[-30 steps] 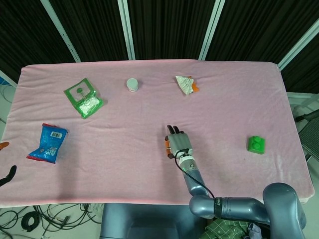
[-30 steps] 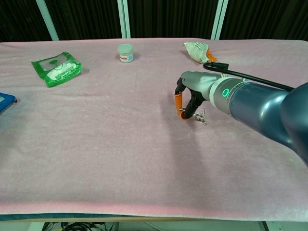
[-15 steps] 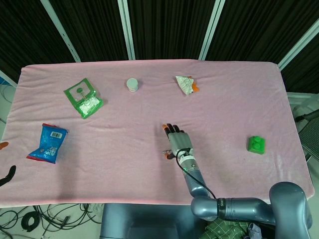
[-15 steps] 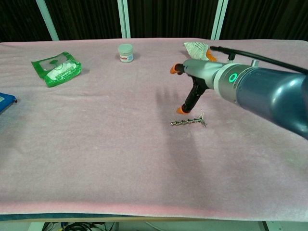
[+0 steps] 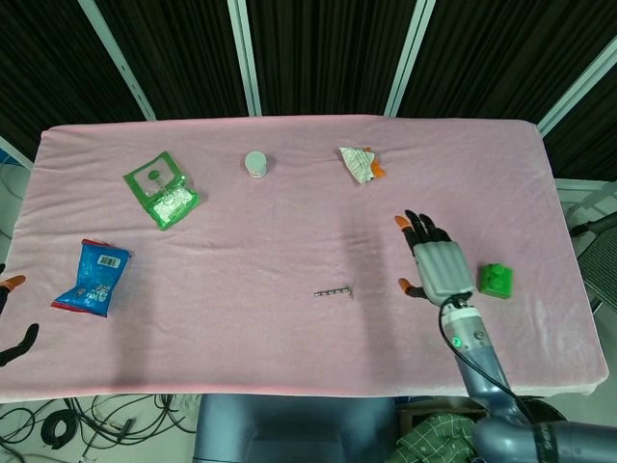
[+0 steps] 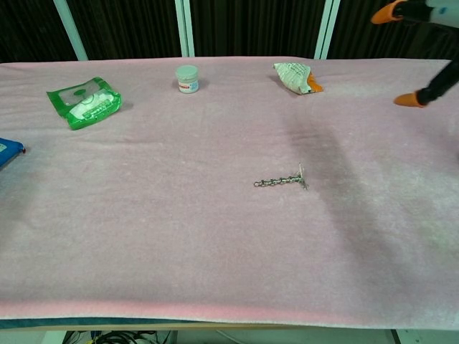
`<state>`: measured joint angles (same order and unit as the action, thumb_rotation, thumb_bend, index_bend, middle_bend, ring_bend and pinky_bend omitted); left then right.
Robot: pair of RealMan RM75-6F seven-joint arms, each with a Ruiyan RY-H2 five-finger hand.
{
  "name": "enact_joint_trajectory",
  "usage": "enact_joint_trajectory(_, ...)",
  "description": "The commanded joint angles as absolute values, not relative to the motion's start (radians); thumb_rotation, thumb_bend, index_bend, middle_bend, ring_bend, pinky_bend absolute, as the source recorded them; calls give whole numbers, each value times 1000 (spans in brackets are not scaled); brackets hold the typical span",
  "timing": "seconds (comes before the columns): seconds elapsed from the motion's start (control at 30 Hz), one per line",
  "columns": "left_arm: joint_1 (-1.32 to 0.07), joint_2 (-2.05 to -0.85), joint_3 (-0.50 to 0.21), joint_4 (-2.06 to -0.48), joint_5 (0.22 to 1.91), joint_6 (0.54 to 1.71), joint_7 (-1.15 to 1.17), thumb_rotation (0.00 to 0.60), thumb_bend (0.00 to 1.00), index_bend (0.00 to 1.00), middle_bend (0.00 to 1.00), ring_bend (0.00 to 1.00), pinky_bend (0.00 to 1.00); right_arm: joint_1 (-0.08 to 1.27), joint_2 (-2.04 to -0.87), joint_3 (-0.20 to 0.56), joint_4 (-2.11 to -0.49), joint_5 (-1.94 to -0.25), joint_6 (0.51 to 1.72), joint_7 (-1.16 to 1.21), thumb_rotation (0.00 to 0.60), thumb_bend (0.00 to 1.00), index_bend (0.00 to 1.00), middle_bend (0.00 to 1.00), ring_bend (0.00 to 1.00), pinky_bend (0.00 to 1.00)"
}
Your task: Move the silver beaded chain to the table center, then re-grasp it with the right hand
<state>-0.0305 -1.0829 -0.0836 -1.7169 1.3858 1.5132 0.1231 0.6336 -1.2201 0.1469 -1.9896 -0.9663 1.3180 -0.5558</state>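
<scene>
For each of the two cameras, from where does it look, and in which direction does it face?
Head view: sits high above the near table edge, looks steeply down on the whole pink table; shows the right hand with fingers spread, its forearm, and the left hand fingertips at the left border.
Chest view: sits low at the near edge, looks forward across the table toward the dark curtains; shows only right hand fingertips at the upper right.
Shared: silver beaded chain, white jar, green packet.
</scene>
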Motion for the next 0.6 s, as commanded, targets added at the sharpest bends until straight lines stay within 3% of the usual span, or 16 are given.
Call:
enact_joint_trajectory(0.03,-35,-1079,-77,-1727,1383,1498,135,600,301,195,41,0,0,434,-1096,-43,-2024,-1252,1450,-419,600,147,0,0,31,199)
enact_joint_trajectory(0.27,-34,-1077,-65,-1743,1397,1498,141,600,298,187,40,0,0,273,-1125,-143,-1891,-1444,1586,-339,600,148,0,0,29,199)
enact_joint_trajectory(0.6,-39,-1079,-50,-1741,1430,1494,132,600,284,164,41,0,0,164,-1202,-128,-1719,-1476,1655,-304,600,148,0,0,17,199)
